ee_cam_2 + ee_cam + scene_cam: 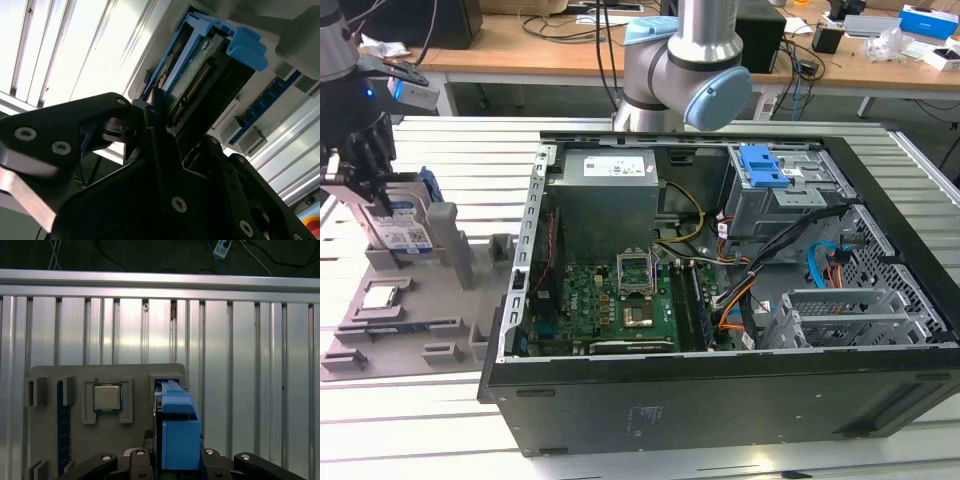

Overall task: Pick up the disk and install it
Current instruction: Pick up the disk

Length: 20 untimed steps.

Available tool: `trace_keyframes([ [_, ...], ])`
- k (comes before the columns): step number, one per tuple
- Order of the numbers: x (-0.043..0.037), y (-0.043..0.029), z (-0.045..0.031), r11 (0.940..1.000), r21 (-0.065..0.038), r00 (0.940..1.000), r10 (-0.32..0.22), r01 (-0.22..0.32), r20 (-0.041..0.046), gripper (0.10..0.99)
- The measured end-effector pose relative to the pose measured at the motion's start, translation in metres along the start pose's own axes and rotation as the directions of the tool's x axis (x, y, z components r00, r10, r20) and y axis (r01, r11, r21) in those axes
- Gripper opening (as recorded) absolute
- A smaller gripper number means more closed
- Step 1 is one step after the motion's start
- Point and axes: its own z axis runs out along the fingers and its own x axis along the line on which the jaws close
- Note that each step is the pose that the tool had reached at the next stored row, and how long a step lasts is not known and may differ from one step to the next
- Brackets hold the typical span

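While the disk point(408, 228) stands on edge in its slot of the grey parts holder point(390, 340), at the exterior view's left, the gripper point(372, 195) sits down over its upper edge. Step in hand, by my reading: the pick-up; install not begun. In the first wrist view the fingers point(210, 460) flank the blue carrier bracket point(177, 430) tight on both sides with no gap visible, so I judge them clamped on the disk. Whether its lower edge rests on the slot floor I cannot tell. A processor chip point(106, 397) lies in the same holder, just beside the slot. The open computer case point(720, 400) lies close beside the holder, toward the exterior view's right, with a blue-latched drive cage point(763, 165) in its far corner. Judgement: the next move calls for a straight pull along the slot walls, no tilt, so the bracket does not bind.
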Motion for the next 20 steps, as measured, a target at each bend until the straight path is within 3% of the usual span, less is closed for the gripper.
trace_keyframes([
  [15, -0.0073, 0.0008, -0.0219, 1.0, 0.0, 1.0, 0.0, 0.0, -0.0022, 0.361],
  [20, -0.0079, 0.0014, -0.0366, 1.0, 0.0, 1.0, 0.0, 0.0, -0.0027, 0.361],
])
